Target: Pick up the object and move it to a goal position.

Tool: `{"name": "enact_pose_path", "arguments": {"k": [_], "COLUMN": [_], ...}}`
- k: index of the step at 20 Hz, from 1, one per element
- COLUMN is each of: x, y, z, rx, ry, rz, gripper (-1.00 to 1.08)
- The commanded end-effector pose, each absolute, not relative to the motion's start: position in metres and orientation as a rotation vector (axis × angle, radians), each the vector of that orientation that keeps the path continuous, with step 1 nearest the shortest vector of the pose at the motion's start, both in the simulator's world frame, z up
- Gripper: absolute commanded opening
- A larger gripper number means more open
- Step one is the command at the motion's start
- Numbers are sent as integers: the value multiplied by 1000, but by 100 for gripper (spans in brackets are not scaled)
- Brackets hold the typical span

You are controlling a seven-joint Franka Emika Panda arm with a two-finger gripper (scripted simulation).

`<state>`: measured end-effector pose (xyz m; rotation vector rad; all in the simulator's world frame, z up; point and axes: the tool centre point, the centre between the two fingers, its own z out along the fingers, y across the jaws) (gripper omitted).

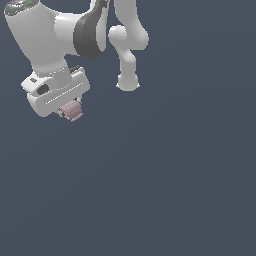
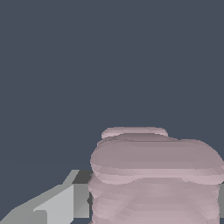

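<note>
Your gripper is closed on the object, which sits right between the fingers at the tool's tip, high at the exterior view's left. No goal marker shows, so you cannot tell which way to carry it. The object looks irregular, with rounded ridges.

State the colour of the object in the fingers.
Pale pink-mauve, with faint grooves across its faces; the object shows best in the wrist view.
</note>
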<state>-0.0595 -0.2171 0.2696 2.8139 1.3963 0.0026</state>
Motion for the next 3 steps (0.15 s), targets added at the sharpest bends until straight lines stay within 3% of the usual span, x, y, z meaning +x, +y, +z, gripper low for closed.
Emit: {"name": "enact_pose_path", "arguments": {"k": [1,3], "x": [-62,-62], "y": [-221,-222], "z": [275,275], "rx": [2814,2814], "ry": [1398,1398], "rz": [1,0], "gripper": [-100,-100]}}
